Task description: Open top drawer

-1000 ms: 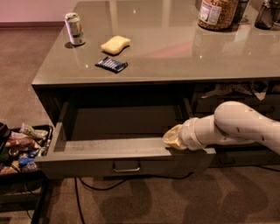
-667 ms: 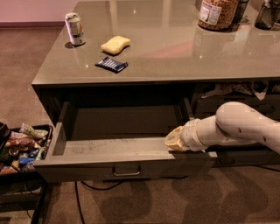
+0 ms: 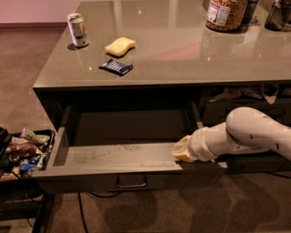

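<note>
The top drawer (image 3: 91,170) is a wide dark grey-green drawer under the counter top, pulled far out toward me. Its shallow speckled grey floor (image 3: 113,154) shows and looks empty. A small rectangular loop handle (image 3: 132,182) sits at the centre of its front panel. My gripper (image 3: 181,150) is at the end of the white arm (image 3: 248,134) that comes in from the right. It rests at the drawer's front right corner, just inside the front panel's top edge.
On the counter (image 3: 182,54) lie a soda can (image 3: 77,30), a yellow sponge (image 3: 120,46), a blue snack packet (image 3: 116,67) and a large jar (image 3: 225,13). A black bin of snack packets (image 3: 22,152) stands on the floor at the left.
The drawer has slid a little further out toward me, and my gripper and arm moved with its front right corner.
</note>
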